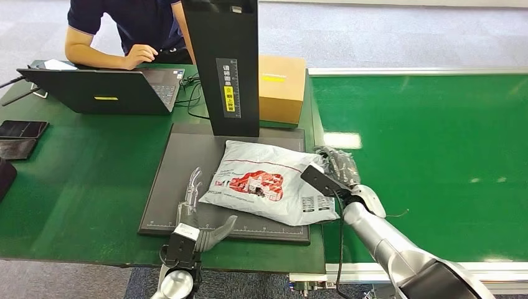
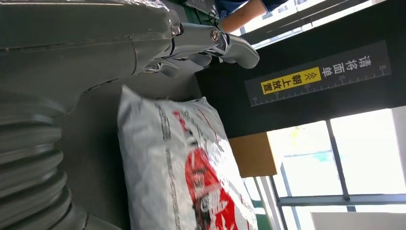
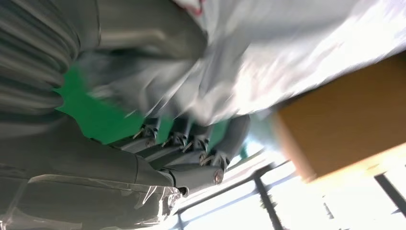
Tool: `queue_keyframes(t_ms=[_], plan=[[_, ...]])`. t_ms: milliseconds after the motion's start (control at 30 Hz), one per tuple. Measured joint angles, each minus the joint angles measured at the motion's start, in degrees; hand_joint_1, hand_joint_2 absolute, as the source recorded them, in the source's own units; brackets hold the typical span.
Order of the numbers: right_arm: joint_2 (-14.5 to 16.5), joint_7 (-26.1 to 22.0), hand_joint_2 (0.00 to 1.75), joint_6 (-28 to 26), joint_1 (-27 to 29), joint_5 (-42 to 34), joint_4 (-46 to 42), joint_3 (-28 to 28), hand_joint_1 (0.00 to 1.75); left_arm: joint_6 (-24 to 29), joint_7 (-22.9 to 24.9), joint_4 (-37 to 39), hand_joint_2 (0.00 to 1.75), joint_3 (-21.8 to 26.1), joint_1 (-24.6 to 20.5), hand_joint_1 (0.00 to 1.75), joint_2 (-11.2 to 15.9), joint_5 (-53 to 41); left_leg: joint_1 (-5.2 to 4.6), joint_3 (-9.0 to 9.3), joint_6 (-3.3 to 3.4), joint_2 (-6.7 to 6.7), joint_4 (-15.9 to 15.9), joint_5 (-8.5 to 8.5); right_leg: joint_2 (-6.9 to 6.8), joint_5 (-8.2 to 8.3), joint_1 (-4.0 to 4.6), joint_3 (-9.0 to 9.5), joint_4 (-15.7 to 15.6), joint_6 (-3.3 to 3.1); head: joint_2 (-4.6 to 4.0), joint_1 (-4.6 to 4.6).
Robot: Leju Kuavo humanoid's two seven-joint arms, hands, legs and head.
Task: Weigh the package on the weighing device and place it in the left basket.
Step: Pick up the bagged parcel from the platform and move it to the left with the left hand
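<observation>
The white plastic package (image 1: pixel 261 180) with a red print lies on the dark scale platform (image 1: pixel 177 180), in front of the black upright post (image 1: pixel 227 68). My right hand (image 1: pixel 339 171) is at the package's right edge. In the blurred right wrist view, the bag (image 3: pixel 287 48) sits between the thumb and the fingers (image 3: pixel 191 143) beneath it. My left hand (image 1: pixel 196 212) rests open on the platform just left of the package, fingers stretched forward. In the left wrist view, the package (image 2: pixel 182 167) lies beside those fingers (image 2: pixel 206 40), apart from them.
A cardboard box (image 1: pixel 281 87) stands behind the post. A green conveyor belt (image 1: pixel 423 162) runs to the right of the table. A laptop (image 1: pixel 106 90) and dark phones (image 1: pixel 22 129) lie at the left, where a person (image 1: pixel 124 31) sits at the far side.
</observation>
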Motion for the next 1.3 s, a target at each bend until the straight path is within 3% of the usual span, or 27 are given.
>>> queue_keyframes(t_ms=[100, 233, 500, 600, 700, 800, 1000, 1167, 1300], plan=[[-1.0, 1.6, 1.75, -4.2, 0.1, 2.1, 0.7, -1.4, 0.00, -0.1, 0.0, 0.0, 1.75, 0.0, 0.0, 0.00, 0.0, 0.0, 0.00, 0.00, 0.00, 0.02, 0.0, 0.00, 0.04, 0.00, 0.02, -0.04, 0.0, 0.00, 0.00, -0.02], [-1.4, 0.3, 1.75, -5.5, 0.3, 2.6, 0.9, -2.9, 0.00, -0.2, 0.0, 0.0, 1.75, 0.0, -0.1, 0.00, 0.0, 0.0, 0.01, 0.00, -0.03, 0.02, 0.0, -0.01, 0.04, -0.01, 0.10, -0.05, 0.0, -0.03, 0.00, -0.02], [-1.3, -11.0, 1.75, -8.0, 3.7, 3.9, -2.0, -8.3, 0.00, -1.0, 0.0, 0.0, 1.75, 0.1, -1.2, 0.00, 0.0, 0.1, 0.04, -0.02, -0.03, 0.00, 0.0, -0.01, 0.02, -0.02, 0.08, -0.05, 0.0, -0.04, 0.00, -0.02], [-0.5, -12.4, 1.75, -10.0, 6.6, 19.1, -6.9, -14.2, 0.00, -1.0, 0.0, 0.0, 1.75, 0.1, -1.7, 0.00, -0.1, 0.4, 0.05, -0.06, -0.02, 0.00, 0.0, -0.01, 0.01, -0.02, 0.08, -0.05, 0.0, -0.03, 0.00, 0.00], [2.6, -15.5, 1.75, -10.5, 10.1, 38.9, -14.2, -25.5, 0.00, -1.0, 0.0, 0.0, 1.75, 0.1, -2.0, 0.00, -0.2, 0.5, 0.06, -0.08, -0.04, -0.01, 0.0, -0.02, 0.00, -0.02, 0.08, -0.08, 0.0, -0.04, 0.00, -0.02], [7.1, -18.2, 1.75, -10.6, 14.0, 47.6, -24.7, -37.1, 0.00, -0.6, 0.0, 0.0, 1.75, 0.1, -2.1, 0.00, -0.4, 0.4, 0.05, -0.13, -0.04, -0.14, 0.0, -0.01, -0.15, -0.06, 0.11, -0.10, 0.0, -0.06, 0.00, -0.03], [12.9, -18.3, 1.75, -10.6, 22.0, 46.8, -44.1, -47.3, 0.00, -0.4, 0.0, 0.0, 1.75, 0.1, -1.9, 0.00, -0.4, -0.3, 0.08, -0.16, -0.03, -0.16, -0.1, -0.03, -0.17, -0.09, 0.08, -0.11, 0.0, -0.08, 0.00, -0.01], [16.4, -18.3, 1.75, -10.6, 30.0, 43.4, -57.1, -49.8, 0.00, -0.4, 0.0, 0.0, 1.75, 0.1, -1.8, 0.00, -0.4, -1.2, 0.07, -0.17, -0.03, -0.15, -0.1, -0.06, -0.17, -0.11, 0.08, -0.13, 0.0, -0.08, 0.00, -0.01], [18.0, -18.3, 1.75, -10.6, 35.8, 35.0, -62.3, -49.2, 0.00, 0.5, 0.0, 0.0, 1.75, 0.1, -1.7, 0.00, -0.4, -2.4, 0.07, -0.16, -0.04, -0.15, -0.1, -0.07, -0.16, -0.13, 0.09, -0.12, 0.0, -0.10, 0.00, -0.02]])
